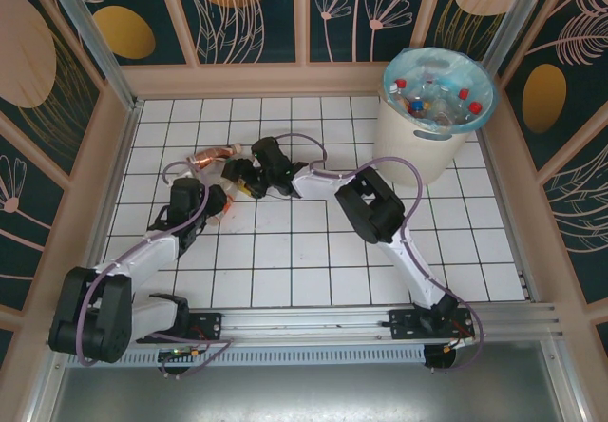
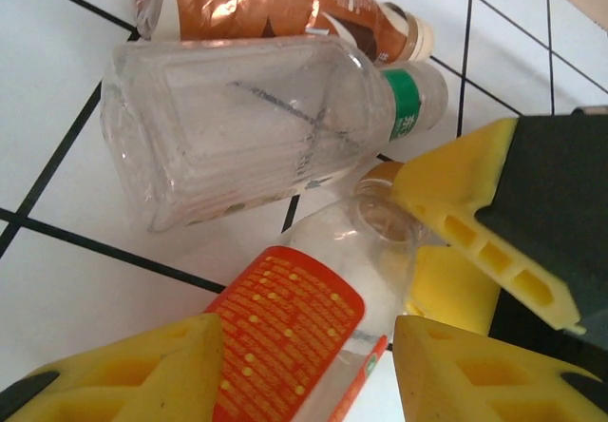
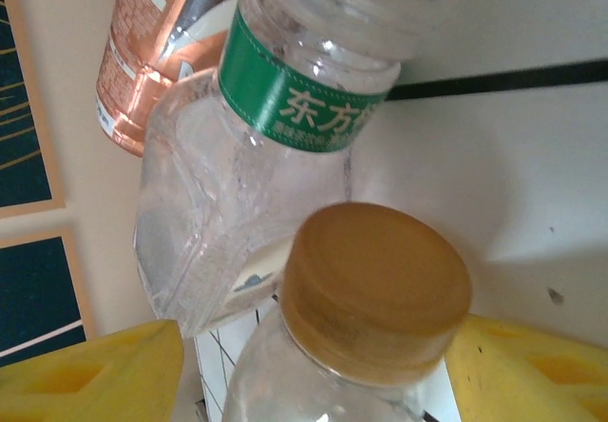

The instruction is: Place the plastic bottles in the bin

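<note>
left gripper (image 2: 304, 370) jaws clamped on orange-label bottle (image 2: 304, 322) | right gripper (image 3: 313, 365) jaws spread astride brown-capped bottle (image 3: 375, 289) | bottles judged light, crushable, slippery; body grip advised

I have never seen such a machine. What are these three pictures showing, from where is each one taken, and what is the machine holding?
It is two robot arms on a tiled table. The wide picture looks down from above; the other two come from cameras on each wrist, so the yellow blocks are fingers. The left end effector is shut on a bottle with an orange label. The right end effector is open around a brown cap, seemingly of that same bottle. Beside lie a clear bottle with a green band and a copper bottle. The bin at the far right already holds bottles.
</note>
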You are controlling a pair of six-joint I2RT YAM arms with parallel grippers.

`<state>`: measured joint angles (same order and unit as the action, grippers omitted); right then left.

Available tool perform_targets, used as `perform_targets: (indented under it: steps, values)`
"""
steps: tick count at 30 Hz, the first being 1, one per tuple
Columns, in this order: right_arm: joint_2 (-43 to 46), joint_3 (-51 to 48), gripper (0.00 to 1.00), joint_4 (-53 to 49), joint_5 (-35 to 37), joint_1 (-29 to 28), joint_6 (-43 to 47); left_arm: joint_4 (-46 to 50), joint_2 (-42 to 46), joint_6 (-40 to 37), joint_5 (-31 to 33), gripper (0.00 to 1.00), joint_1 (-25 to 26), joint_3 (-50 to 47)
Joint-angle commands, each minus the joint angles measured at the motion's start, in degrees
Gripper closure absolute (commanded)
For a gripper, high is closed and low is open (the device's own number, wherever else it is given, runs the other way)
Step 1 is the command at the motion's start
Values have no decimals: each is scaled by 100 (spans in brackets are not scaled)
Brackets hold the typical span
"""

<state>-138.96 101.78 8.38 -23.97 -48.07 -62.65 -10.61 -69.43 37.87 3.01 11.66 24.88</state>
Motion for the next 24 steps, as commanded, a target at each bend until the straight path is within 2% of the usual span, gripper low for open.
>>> perform_targets:
  steps: [1,9,15,19,24]
  values:
    - [-457,248,28,-512,263,120,338,-288,-129,-152,-56,49,-25,-141]
    - [-692,530,40,-836,217,171,514,-458,-273,-220,-103,49,-23,-269]
    - [-626,454,60,-852,230,218,671,-390,-150,-257,-115,48,-26,-257]
    - [-227,148,74,-794,390,262,900,-96,166,-319,-98,47,-24,-85]
    - [625,-444,84,-715,630,335,1249,357,750,-341,-134,45,-28,311]
